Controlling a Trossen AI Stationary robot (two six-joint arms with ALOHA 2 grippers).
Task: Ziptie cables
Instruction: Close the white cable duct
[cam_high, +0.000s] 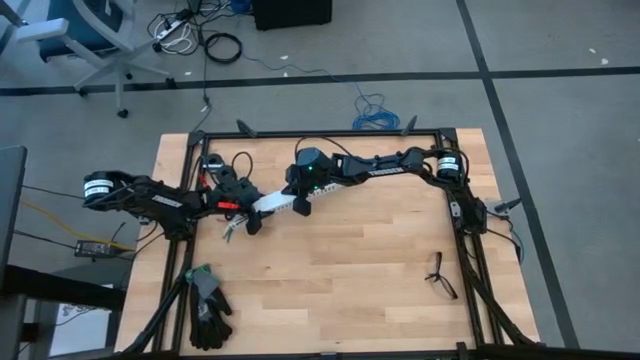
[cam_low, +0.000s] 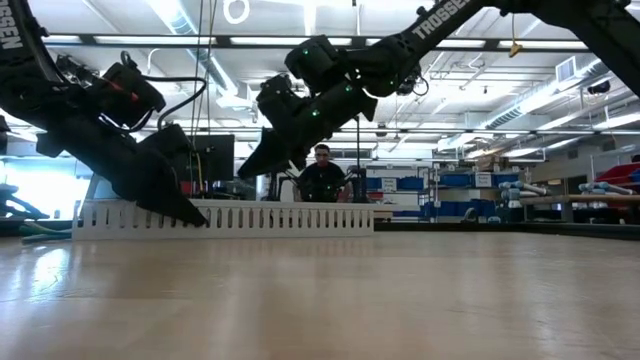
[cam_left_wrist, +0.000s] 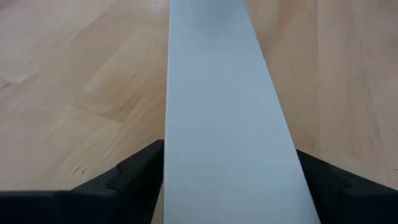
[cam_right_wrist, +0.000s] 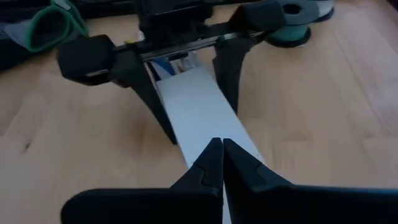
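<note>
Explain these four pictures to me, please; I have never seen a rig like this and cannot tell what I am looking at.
This is a robot with two dark arms working at a wooden table. One picture looks straight down from above, one looks level across the table top, and the other two come from cameras on each arm's wrist. The left claw is open, with one finger on each side of a long white slotted strip. The right claw is shut, its tips above the strip's middle. Black gloves and small spectacles also lie on the table. A person sits in the room behind.
</note>
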